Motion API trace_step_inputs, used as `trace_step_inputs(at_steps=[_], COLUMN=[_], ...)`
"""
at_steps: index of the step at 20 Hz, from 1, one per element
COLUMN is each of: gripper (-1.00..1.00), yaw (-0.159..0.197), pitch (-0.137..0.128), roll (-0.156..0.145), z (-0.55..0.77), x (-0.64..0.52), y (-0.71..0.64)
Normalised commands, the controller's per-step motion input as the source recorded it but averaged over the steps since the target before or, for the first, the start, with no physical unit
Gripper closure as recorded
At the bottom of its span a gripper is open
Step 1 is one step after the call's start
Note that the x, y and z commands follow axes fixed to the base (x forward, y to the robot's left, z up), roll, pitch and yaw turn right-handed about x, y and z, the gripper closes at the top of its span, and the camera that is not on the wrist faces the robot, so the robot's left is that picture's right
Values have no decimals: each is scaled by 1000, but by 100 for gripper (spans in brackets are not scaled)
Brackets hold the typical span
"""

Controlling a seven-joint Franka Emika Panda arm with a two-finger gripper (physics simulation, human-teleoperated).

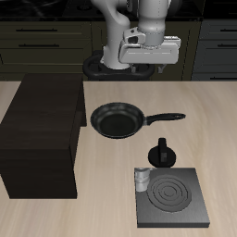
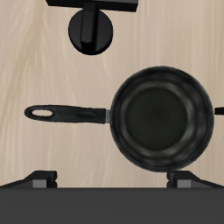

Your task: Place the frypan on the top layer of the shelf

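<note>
The frypan (image 1: 117, 119) is a round black shallow pan lying flat on the table, its long handle (image 1: 165, 118) pointing away from the shelf (image 1: 42, 139). The shelf is a large dark boxy cabinet with a bare flat top, standing right beside the pan's rim. My gripper (image 1: 146, 65) hangs high above the table, behind the pan and touching nothing. In the wrist view the frypan (image 2: 162, 118) and its handle (image 2: 66, 113) lie well below me. My gripper (image 2: 112, 182) is open, with its fingertips (image 2: 39, 179) wide apart and nothing between them.
A dark square stove plate (image 1: 172, 199) with spiral rings sits near the table's front edge. Just behind it lies a small black disc with a raised grip, and a small pale cup (image 1: 142, 177) stands beside it. Dark cabinets line the back.
</note>
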Motion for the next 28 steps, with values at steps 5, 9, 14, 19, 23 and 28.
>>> trace_step_inputs(at_steps=[5,9,14,19,23,28], gripper=[-100,-100,-100,-100,-100,-100], yaw=[27,-20,-2,21,11,-8], pitch=[37,6,15,-2,-2,42], roll=[-26,8,2,-6,-2,-13], z=[-329,-237,-205,-229,-153,-238], x=[-6,-130,-58,-53,27,118], y=[111,12,-27,19,23,-17])
